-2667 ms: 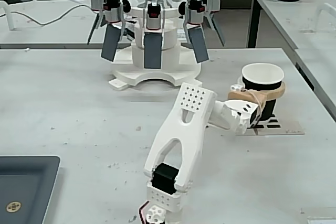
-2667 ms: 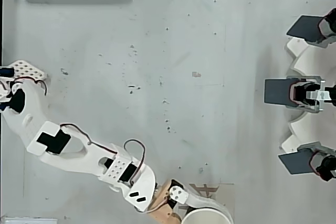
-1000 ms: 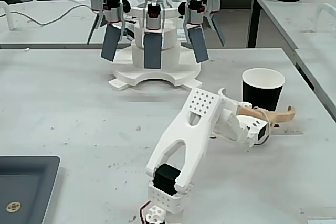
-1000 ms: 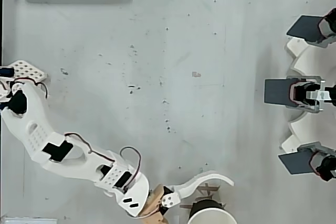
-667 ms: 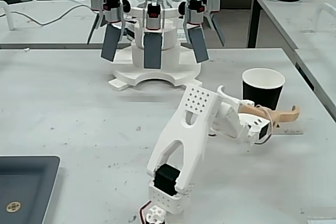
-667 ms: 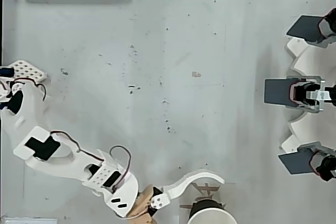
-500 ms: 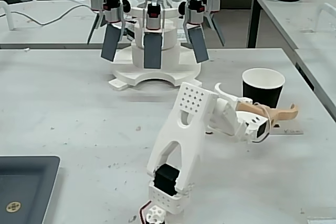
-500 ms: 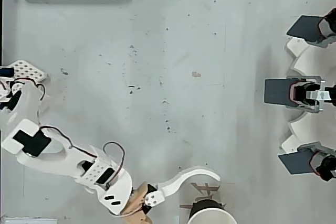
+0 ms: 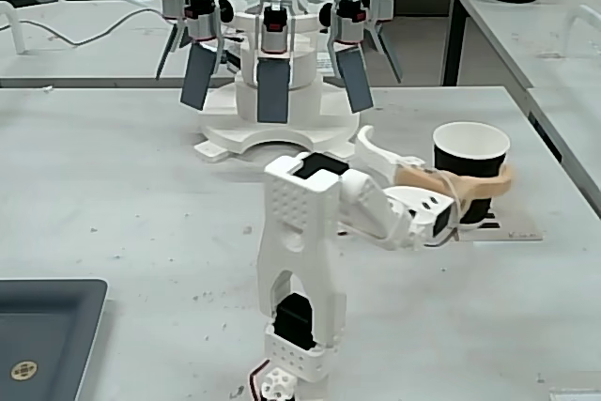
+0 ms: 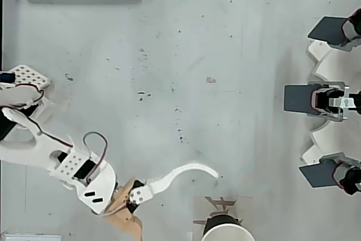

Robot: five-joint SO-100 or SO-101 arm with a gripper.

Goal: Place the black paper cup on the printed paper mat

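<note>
White arm base (image 9: 299, 269) stands nearest; beyond it, the end effector (image 9: 449, 168) is spread open beside the black paper cup (image 9: 470, 168), which already rests on the printed paper mat (image 9: 512, 229); only withdrawal seems left.

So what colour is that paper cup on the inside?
White inside, black outside: the tapered black paper cup shows it best in the fixed view.

Cup (image 9: 470, 159) stands on mat (image 9: 515, 228); tray (image 9: 47, 326) far left
</note>
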